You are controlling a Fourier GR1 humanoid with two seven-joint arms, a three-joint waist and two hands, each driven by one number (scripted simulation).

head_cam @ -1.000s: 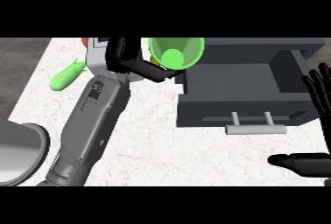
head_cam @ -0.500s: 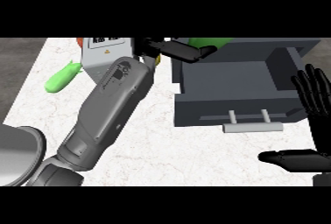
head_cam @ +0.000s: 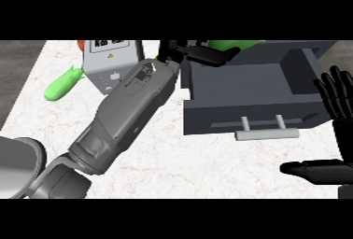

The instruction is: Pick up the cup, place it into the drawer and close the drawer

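The green cup [head_cam: 231,45] shows only as a strip at the view's top, above the far end of the open grey drawer [head_cam: 255,86]. My left hand [head_cam: 196,52] is shut on it, and the view's top edge cuts off most of the cup. The left forearm runs up from the lower left across the counter. The drawer stands pulled out, with its pale handle [head_cam: 266,133] facing me. At the right edge my right hand [head_cam: 337,96] rests open with its fingers up, beside the drawer's right wall, and its thumb lies lower down.
A white box with a warning label [head_cam: 110,58] stands left of the drawer, with something red behind it. A long green vegetable [head_cam: 62,84] lies near the counter's left edge [head_cam: 27,88]. Marbled countertop [head_cam: 200,163] stretches in front of the drawer.
My left arm has swung right and farther away, carrying the cup from the drawer's left corner to above its far end. The right hand has barely shifted.
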